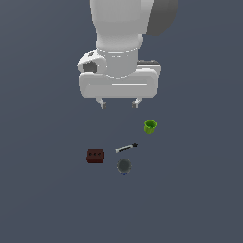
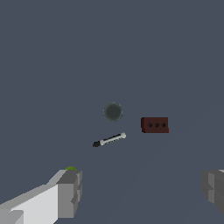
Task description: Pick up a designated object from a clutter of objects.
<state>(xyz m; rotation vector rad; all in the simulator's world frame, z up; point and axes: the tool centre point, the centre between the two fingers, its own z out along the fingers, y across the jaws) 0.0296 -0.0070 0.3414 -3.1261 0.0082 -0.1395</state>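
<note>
Hand [image 1: 119,104] wide open (holding nothing)

A small, round, dark grey can [image 1: 124,166] with a faint bluish tinge rests on a flat grey-blue surface. It belongs to a loose cluster: a thin grey-and-black stick [image 1: 126,147] lies tilted just beside it, a dark red-brown rectangular block [image 1: 95,155] with three dark dots on one face sits near it, and a green cup [image 1: 150,126] stands upright farther off beyond the stick. None of the four touch.

Ext cam high, looks down; wrist cam nearer; both share clutter [image 1: 121,152].
</note>
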